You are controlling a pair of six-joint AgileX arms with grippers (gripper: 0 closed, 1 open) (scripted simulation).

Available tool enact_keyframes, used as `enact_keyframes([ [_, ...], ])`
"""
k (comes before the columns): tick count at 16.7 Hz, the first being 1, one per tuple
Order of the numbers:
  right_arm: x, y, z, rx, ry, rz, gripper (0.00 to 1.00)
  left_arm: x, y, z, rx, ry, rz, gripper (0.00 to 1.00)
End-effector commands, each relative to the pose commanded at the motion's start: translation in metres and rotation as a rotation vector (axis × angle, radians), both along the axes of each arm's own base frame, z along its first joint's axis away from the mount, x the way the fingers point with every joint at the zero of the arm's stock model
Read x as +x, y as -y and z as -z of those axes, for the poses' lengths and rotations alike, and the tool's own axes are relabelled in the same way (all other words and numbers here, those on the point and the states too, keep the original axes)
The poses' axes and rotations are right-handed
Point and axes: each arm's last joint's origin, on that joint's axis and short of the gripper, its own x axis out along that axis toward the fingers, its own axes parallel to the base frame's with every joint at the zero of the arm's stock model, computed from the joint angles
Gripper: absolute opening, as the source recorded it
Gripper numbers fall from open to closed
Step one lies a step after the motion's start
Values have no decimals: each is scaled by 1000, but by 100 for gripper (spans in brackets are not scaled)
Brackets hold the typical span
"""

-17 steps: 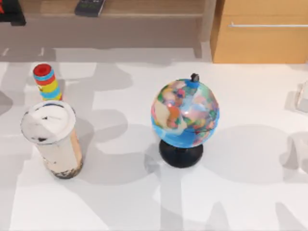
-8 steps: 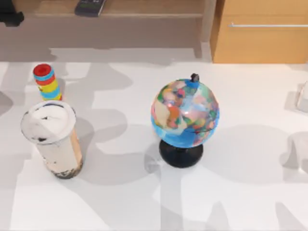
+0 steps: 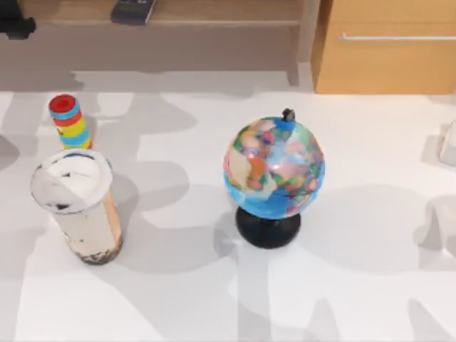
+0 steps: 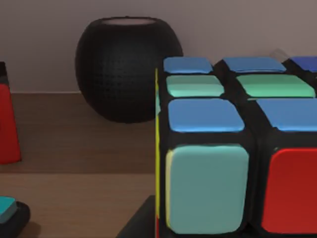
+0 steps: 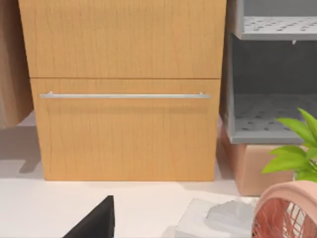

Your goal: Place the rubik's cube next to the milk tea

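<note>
Milk tea (image 3: 78, 206): upright on the white table (image 3: 356, 285), at the 9 o'clock side of the top view.
Globe (image 3: 274, 171): at centre, well apart from the cup.
Striped ringed cylinder (image 3: 70, 122): just beyond the cup, toward 10 o'clock.
Rubik's cube (image 4: 237, 148): close before the left wrist camera, over a wooden shelf (image 4: 74, 144); a black round speaker (image 4: 126, 69) stands behind it.
Left claw: opening and hold cannot be told.
Right claw: cannot be told; its wrist view faces a wooden drawer cabinet (image 5: 124, 94).
</note>
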Motion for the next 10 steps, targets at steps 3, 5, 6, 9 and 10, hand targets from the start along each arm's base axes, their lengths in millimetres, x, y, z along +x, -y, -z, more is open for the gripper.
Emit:
enact_keyframes([
  [3,0,0,0,0,0,0,100,0,0,0,0,0,0,0],
  [5,0,0,0,0,0,0,100,0,0,0,0,0,0,0],
  [6,0,0,0,0,0,0,100,0,0,0,0,0,0,0],
  [9,0,0,0,0,0,0,100,0,-1,-1,2,1,-3,0],
  [10,0,0,0,0,0,0,100,0,-1,-4,2,1,-3,0],
])
